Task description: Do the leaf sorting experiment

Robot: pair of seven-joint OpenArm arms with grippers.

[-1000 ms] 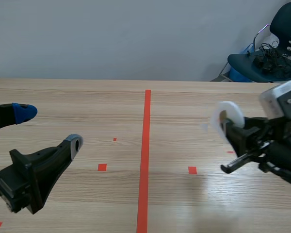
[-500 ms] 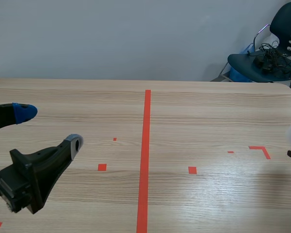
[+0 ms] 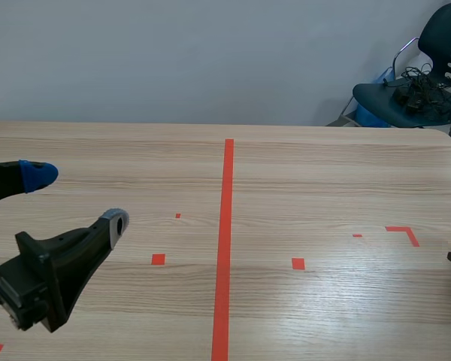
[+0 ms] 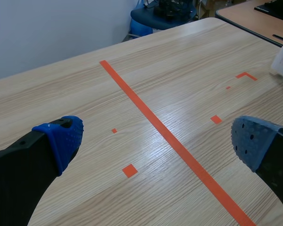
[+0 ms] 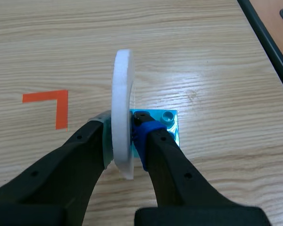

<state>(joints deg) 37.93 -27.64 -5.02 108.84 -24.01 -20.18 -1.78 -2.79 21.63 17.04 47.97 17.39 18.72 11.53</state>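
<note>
- The left claw (image 4: pixel 155 139) is hanging wide open above the bench (image 4: pixel 85 84), gripping nothing.
- The right claw (image 5: pixel 124 141) is clamping a white disc (image 5: pixel 122 84) upright, edge-on, between its fingers.
- A small blue block (image 5: pixel 171 123) is lying on the bench just beside that claw.

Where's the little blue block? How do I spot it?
Find the right gripper over the wooden table, pinching a white disc on its edge. Beside the disc, partly hidden by the gripper, lies the blue block, flat on the wood. It is the only shiny turquoise thing there, square with round studs on top; the orange-red corner nearby is only tape.
</note>
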